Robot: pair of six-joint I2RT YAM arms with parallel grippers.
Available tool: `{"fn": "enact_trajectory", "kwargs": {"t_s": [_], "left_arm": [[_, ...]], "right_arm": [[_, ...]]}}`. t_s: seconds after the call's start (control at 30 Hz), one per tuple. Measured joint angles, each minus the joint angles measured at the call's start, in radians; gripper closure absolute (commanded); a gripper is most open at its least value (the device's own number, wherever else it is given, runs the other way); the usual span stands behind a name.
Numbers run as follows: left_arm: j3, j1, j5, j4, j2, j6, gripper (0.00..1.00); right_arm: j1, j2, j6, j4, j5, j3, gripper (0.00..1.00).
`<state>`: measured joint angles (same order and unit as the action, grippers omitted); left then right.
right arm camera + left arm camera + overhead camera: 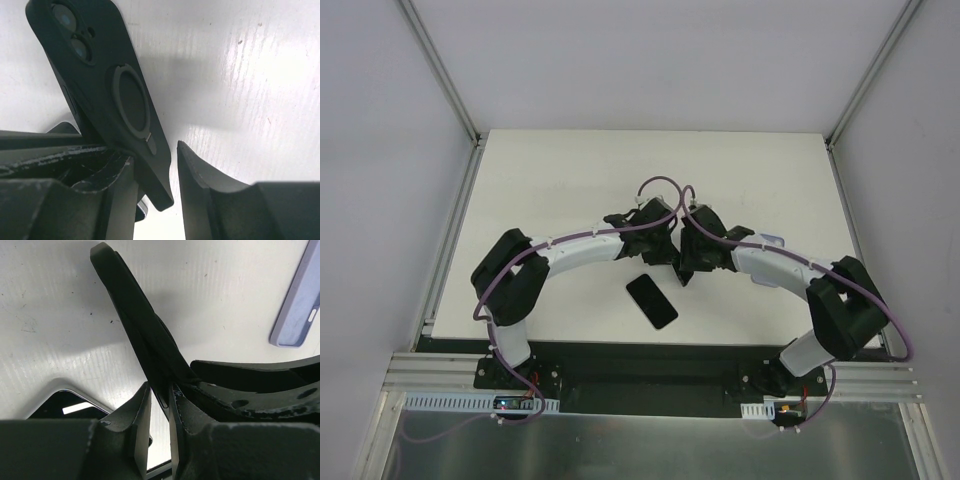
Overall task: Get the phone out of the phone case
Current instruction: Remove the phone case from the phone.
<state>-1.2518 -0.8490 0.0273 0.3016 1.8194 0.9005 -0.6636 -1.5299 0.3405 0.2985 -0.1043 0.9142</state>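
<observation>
The black phone case (122, 100) hangs tilted above the table, its back with a ring and camera cut-out facing the right wrist view. My left gripper (160, 395) is shut on its lower edge, where the case (140, 325) appears edge-on. My right gripper (155, 160) is open around the case's bottom corner. The case rests against the left finger, with a gap to the right finger (192, 170). The black phone (652, 300) lies flat on the white table just in front of both grippers (672, 258). It also shows at the lower left as the phone (65, 407).
A lavender phone case (299, 302) lies on the table beside the right arm; from above this lavender case (772, 241) peeks out behind the forearm. The white table (570, 180) has metal frame rails along its left and right sides.
</observation>
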Motion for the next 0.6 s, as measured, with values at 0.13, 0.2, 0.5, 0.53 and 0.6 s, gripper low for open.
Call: {"fn": "enact_trajectory", "kwargs": {"t_s": [0.13, 0.2, 0.5, 0.53, 0.6], "left_arm": [[0.01, 0.0, 0.0, -0.003, -0.006, 0.0, 1.0], [0.02, 0.006, -0.016, -0.008, -0.011, 0.0, 1.0], [0.024, 0.032, -0.046, -0.026, -0.013, -0.008, 1.0], [0.024, 0.035, -0.048, -0.024, -0.014, -0.008, 1.0], [0.027, 0.042, -0.053, -0.025, -0.016, -0.01, 1.0]], "right_arm": [[-0.047, -0.058, 0.006, 0.066, -0.08, 0.066, 0.69], [-0.061, -0.081, 0.016, 0.088, -0.097, 0.09, 0.71], [-0.085, -0.169, 0.068, 0.104, -0.158, 0.14, 0.75], [-0.089, -0.185, 0.068, 0.101, -0.167, 0.144, 0.75], [-0.093, -0.198, 0.074, 0.103, -0.173, 0.154, 0.76]]}}
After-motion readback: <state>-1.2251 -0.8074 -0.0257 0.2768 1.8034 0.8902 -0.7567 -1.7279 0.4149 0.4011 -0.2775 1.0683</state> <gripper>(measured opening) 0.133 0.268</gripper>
